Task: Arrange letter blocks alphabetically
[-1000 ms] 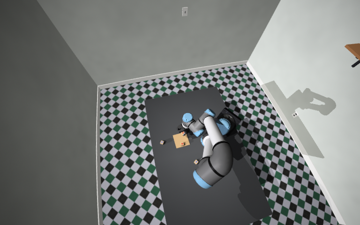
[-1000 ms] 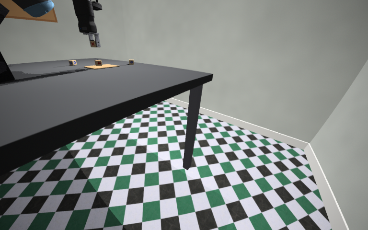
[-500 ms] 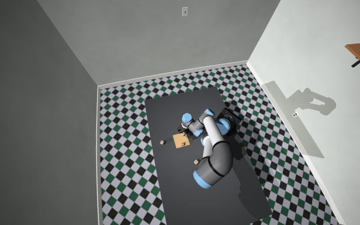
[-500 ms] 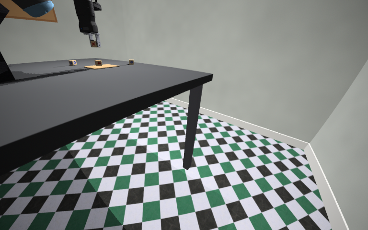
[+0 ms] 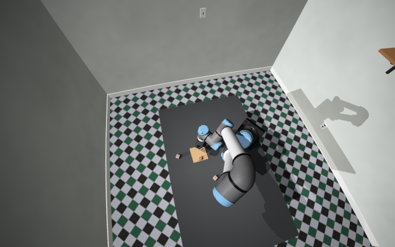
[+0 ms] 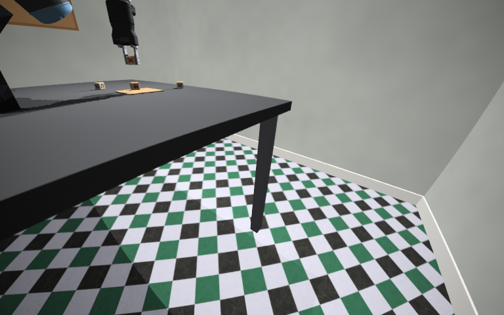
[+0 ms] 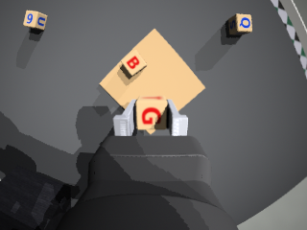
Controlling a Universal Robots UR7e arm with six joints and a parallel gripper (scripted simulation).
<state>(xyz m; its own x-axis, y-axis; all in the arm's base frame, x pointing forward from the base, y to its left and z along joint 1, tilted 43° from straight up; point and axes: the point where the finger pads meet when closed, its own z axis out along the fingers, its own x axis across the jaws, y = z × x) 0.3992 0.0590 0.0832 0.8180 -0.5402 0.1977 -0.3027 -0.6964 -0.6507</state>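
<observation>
From above, my arm (image 5: 244,171) arches over the dark table (image 5: 189,204) (image 6: 155,122) (image 7: 249,120), its wrist largely covering my gripper (image 5: 201,148) (image 6: 131,61) (image 7: 152,108) close to the tan mat (image 5: 196,153) (image 6: 148,90) (image 7: 168,72). On the mat sits a red-marked block, the B block (image 5: 200,157) (image 6: 134,85) (image 7: 133,63), while the Q block (image 5: 178,156) (image 6: 180,84) (image 7: 240,23) rests off it on the side away from my base, and the 9-and-U block (image 5: 215,177) (image 6: 99,85) (image 7: 35,20) stands off it too, beside my arm's outline. In the exterior view, my fingers point down and grasp the G block (image 6: 130,60) (image 7: 151,114) in the air, well above the tabletop, a red X showing on one side; beneath, the B block appears between the two blocks that lie apart on bare table, and the mat lies flat. At my wrist, the G block is pictured squarely between my two pale fingers, red G toward the camera, covering part of the mat's near corner. The B block rests near one edge of the mat, its red letter up and tilted in this view. The 9-and-U block sits at upper left, the Q block at upper right, each casting a shadow, each wholly off the mat.
</observation>
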